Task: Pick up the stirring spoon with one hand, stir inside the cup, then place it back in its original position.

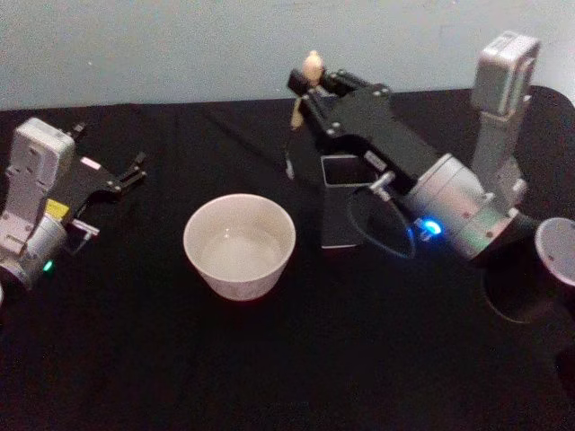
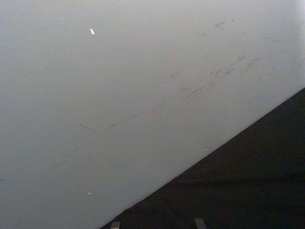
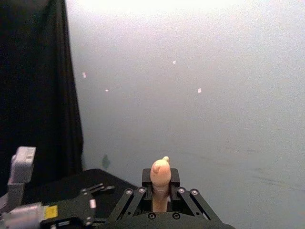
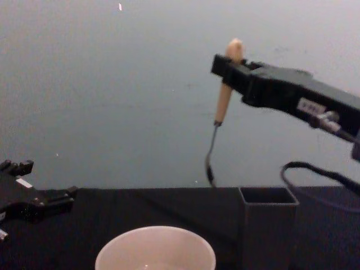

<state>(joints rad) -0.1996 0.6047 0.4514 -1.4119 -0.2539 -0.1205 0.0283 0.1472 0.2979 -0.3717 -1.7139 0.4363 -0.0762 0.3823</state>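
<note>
The cream-handled stirring spoon [image 4: 224, 95] hangs upright in the air, apart from the upright, cream-white cup [image 1: 237, 285].

Table [image 1: 135, 359]: black cloth over the whole top, running back to the wall.
Holder [image 1: 341, 215]: dark grey, square, open top, upright on the cloth, right of centre. Chest view shows it as a tall box; the interior is dark and contents cannot be told.
Wall [image 1: 180, 45]: pale grey-blue, plain.
Left wrist view: dark scuffs [image 2: 205, 88] in a slanting line on the wall, plus a few white flecks [image 2: 92, 31].
Right wrist view: 4 white flecks on the wall, black curtain [image 3: 38, 86] hanging beside it.
</note>
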